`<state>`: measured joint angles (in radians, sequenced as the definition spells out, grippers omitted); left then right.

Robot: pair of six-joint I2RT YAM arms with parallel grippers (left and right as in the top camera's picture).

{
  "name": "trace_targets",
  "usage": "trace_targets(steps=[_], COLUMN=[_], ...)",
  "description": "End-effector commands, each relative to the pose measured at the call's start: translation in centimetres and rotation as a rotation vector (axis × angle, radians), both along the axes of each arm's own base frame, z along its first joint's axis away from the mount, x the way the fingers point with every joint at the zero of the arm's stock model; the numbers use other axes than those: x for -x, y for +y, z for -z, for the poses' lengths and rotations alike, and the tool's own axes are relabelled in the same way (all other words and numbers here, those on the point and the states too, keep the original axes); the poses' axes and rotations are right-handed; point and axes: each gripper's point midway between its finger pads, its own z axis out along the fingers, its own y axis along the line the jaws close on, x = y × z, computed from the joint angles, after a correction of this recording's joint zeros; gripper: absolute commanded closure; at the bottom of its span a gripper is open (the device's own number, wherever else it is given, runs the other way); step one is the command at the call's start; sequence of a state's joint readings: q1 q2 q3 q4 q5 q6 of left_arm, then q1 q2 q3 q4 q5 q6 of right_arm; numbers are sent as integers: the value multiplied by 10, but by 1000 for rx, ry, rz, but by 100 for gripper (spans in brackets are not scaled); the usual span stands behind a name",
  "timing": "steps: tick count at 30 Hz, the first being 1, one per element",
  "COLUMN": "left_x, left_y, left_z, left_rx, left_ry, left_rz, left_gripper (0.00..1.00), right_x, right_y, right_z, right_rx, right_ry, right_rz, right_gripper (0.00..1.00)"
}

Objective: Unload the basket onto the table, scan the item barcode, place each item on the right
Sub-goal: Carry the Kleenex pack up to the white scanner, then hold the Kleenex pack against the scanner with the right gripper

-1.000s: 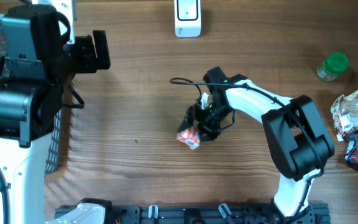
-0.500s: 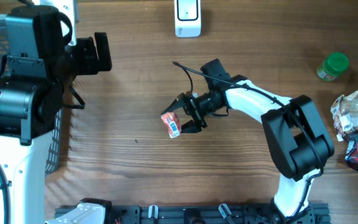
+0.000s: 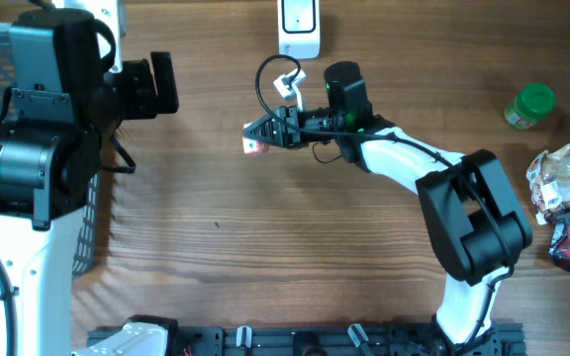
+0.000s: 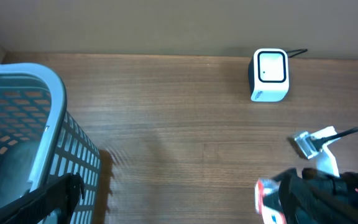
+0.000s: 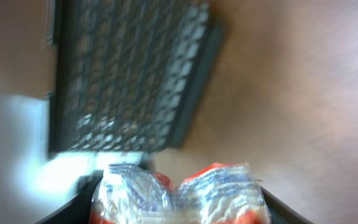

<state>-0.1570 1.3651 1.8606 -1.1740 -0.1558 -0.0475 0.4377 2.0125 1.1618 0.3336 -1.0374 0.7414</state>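
On my far left, the grey mesh basket point(image 3: 85, 232) sits at the edge of the wooden table point(image 3: 216, 257), partly under the left arm. The left gripper point(image 3: 159, 82) hangs beside it with its jaws spread wide and nothing between them. In the left wrist view I see two dark fingers, one next to the basket and one at the lower right.

Toward the middle, the red and white packet point(image 3: 254, 145) is clamped in the right gripper point(image 3: 265, 135), which reaches leftward from its arm. The packet is below and left of the white barcode scanner point(image 3: 298, 30), which stands at the far edge of the table, clearly apart from it. In the right wrist view the packet point(image 5: 179, 196) fills the bottom of the frame between the black fingers point(image 5: 281, 214). Its print is too blurred for me to pick out a barcode. I cannot tell how high it is off the wood. A black cable point(image 3: 265, 74) loops up beside the right wrist.

On the far right are a green-lidded jar point(image 3: 530, 107), a clear bag point(image 3: 567, 170) and a dark wrapper point(image 3: 565, 247), all well apart from the packet.
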Motion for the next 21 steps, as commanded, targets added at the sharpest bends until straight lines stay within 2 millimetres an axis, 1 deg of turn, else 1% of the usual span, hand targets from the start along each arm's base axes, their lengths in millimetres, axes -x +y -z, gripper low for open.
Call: trace_targets(steps=[1, 2, 3, 5, 6, 7, 9, 10, 12, 13, 14, 15, 17, 18, 21], left_x=[-2, -1, -1, 2, 6, 8, 10, 11, 11, 11, 11, 11, 11, 11, 10], left_y=[-3, -2, -2, -2, -1, -1, -1, -1, -1, -1, -1, -1, -1, -1, -1], left_z=[0, 0, 1, 5, 9, 11, 14, 15, 14, 15, 14, 15, 14, 14, 14], left_rx=[16, 17, 16, 13, 9, 8, 10, 10, 10, 12, 24, 32, 44, 44, 44], left_ry=[1, 2, 5, 23, 49, 60, 76, 77, 77, 77, 76, 76, 75, 75, 75], left_rz=[1, 0, 0, 0, 0, -1, -4, -4, -4, -6, -16, -23, -33, -33, -34], left_gripper=[0, 0, 0, 0, 0, 0, 0, 0, 0, 0, 0, 0, 0, 0, 0], right_x=[-81, -87, -97, -107, -114, -118, -126, -132, -141, -146, -150, -155, -161, -166, -176], right_y=[-43, -48, -57, -66, -68, -70, -74, -77, -86, -94, -99, -102, -101, -100, -105], right_z=[40, 41, 42, 40, 34, 29, 20, 14, 8, 5, 2, -4, -13, -17, -17], right_rx=[319, 341, 386, 413, 419, 419, 422, 433, 467, 488, 505, 519, 506, 490, 470], right_ry=[-233, -251, -284, -320, -371, -403, -469, -514, -570, -586, -615, -667, -752, -825, -861], right_rz=[427, 460, 521, 583, 607, 623, 658, 681, 737, 784, 813, 837, 847, 860, 937], right_gripper=[46, 46, 46, 45, 42, 41, 37, 37, 37, 33, 33, 33, 30, 29, 30])
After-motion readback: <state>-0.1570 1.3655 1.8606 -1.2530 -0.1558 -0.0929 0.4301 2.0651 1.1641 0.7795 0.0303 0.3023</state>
